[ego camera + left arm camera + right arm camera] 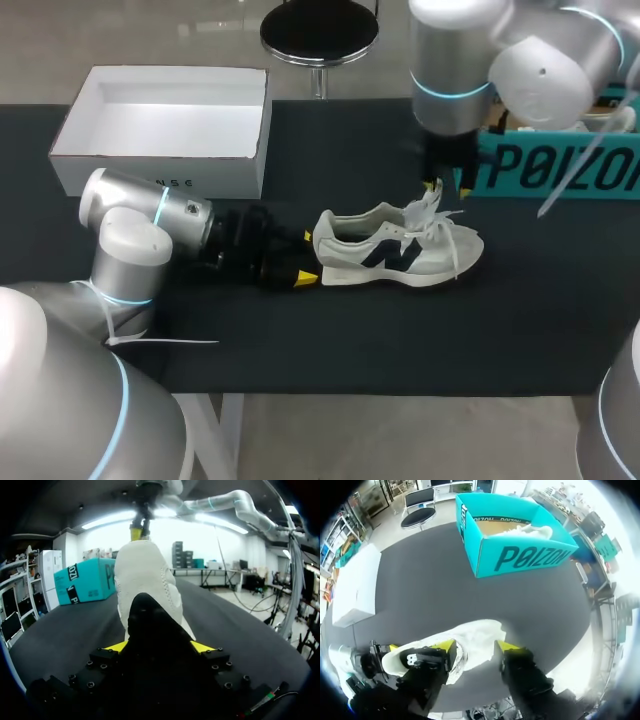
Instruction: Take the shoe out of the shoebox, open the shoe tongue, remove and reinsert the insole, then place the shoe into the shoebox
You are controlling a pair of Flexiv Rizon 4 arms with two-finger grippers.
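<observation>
Head view shows the shoe (400, 255) already out of any box, upright on its sole on the dark counter (400, 340), heel toward the left arm. The left end effector (306, 258) is clenched on the heel, one yellow tip on each side. The right end effector (448, 188) hangs over the tongue (428, 205) and laces with its fingers spread, gripping nothing that can be seen. An open white box (120, 170) sits empty at the back left and a teal box (560, 165) at the back right; which one is the shoebox cannot be told. Taking out looks done and the tongue step seems to be in hand. The insole work and the return to the box appear still to come
</observation>
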